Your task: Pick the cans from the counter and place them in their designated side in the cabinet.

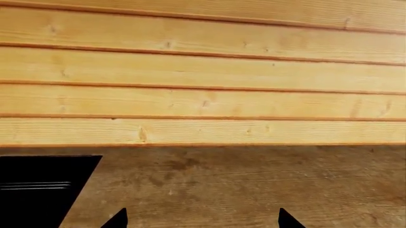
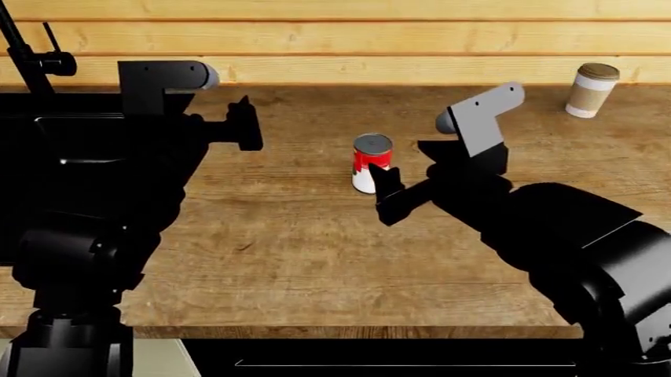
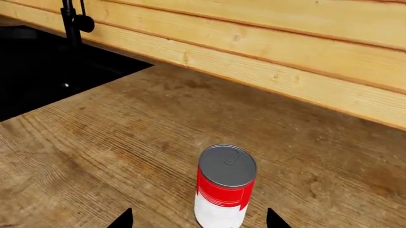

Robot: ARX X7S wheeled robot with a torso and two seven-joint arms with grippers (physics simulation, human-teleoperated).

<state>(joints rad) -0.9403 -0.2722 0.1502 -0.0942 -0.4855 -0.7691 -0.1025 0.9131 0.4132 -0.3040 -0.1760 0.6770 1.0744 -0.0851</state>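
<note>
A can (image 2: pixel 372 162) with a red-and-white label and a pale metal top stands upright on the brown wood-grain counter (image 2: pixel 304 236). In the right wrist view the can (image 3: pixel 226 187) rises between my open fingers, apart from both. My right gripper (image 2: pixel 386 192) sits just in front of it, low over the counter, open. My left gripper (image 2: pixel 247 124) hovers open to the can's left, near the sink's edge, with only bare counter (image 1: pixel 254 185) between its fingertips (image 1: pixel 119 219). The cabinet is out of view.
A black sink (image 2: pixel 63 149) with a black tap (image 2: pixel 31 55) fills the left end of the counter. A white paper cup (image 2: pixel 592 89) with a tan sleeve and a brown lid stands at the back right by the wooden plank wall (image 2: pixel 346 39).
</note>
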